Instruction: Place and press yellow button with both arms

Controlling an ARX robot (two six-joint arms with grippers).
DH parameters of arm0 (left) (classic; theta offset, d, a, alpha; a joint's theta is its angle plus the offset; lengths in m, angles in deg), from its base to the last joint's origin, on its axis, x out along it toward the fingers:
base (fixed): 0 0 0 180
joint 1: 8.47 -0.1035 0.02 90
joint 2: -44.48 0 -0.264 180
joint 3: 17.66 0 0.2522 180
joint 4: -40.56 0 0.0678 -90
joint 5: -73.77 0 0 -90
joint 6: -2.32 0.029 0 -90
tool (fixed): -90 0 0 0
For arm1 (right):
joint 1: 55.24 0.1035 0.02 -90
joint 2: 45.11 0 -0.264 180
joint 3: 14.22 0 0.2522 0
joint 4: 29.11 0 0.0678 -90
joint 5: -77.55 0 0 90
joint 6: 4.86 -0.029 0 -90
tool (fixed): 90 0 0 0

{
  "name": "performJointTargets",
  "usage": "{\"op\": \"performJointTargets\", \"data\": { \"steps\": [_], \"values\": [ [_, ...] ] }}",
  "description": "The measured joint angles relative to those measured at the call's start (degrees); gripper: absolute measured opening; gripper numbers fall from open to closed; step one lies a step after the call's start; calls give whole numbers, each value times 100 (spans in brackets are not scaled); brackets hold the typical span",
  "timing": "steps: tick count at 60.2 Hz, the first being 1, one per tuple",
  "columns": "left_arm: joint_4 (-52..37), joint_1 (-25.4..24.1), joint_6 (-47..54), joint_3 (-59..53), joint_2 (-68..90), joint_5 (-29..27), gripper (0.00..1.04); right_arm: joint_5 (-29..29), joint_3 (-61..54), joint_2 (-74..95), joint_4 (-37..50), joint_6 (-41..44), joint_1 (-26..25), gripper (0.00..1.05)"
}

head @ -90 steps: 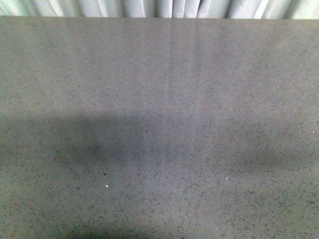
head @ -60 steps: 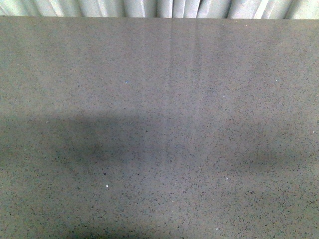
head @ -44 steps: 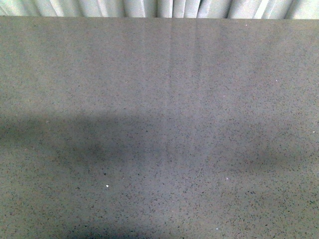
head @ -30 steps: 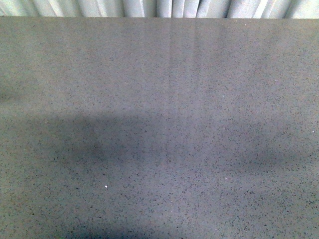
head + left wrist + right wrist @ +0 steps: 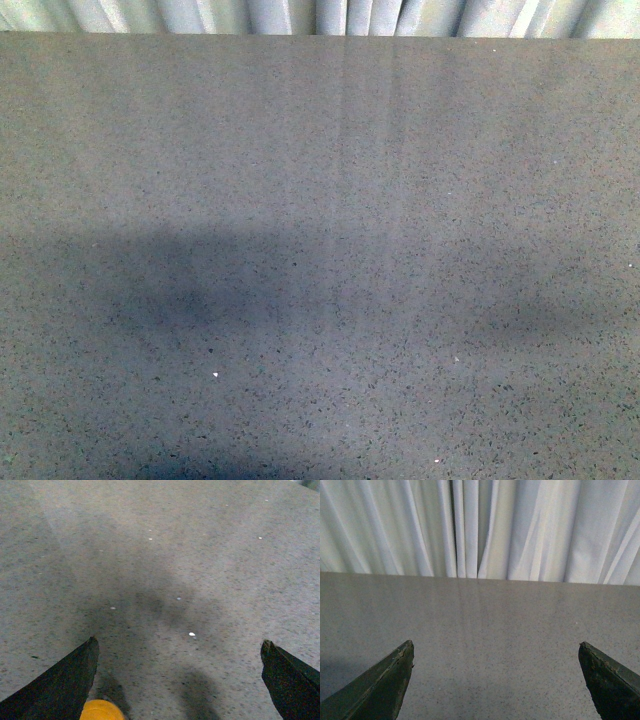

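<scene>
Nearby, yellow button beside splayed left hand; right hand likewise splayed, curtain beyond.

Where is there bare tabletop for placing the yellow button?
The table is bare across the front view, up to the curtain. It is also bare ahead of the open left end effector and right end effector. Only crowded spot: the yellow button beside one left finger.

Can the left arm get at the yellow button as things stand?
Probably yes: the left gripper is open wide, the yellow button shows its cap close beside one jaw, and nothing visible stands between them.
</scene>
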Motion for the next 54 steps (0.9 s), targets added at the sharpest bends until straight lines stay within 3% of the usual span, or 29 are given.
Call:
{"op": "performJointTargets", "data": {
  "steps": [17, 54],
  "values": [
    [-476, -719, 306, -203, 437, 122, 96, 0, 0, 0, 0, 0, 0, 96],
    [-881, -841, 610, -334, 1038, 79, 96, 0, 0, 0, 0, 0, 0, 96]
  ]
}}
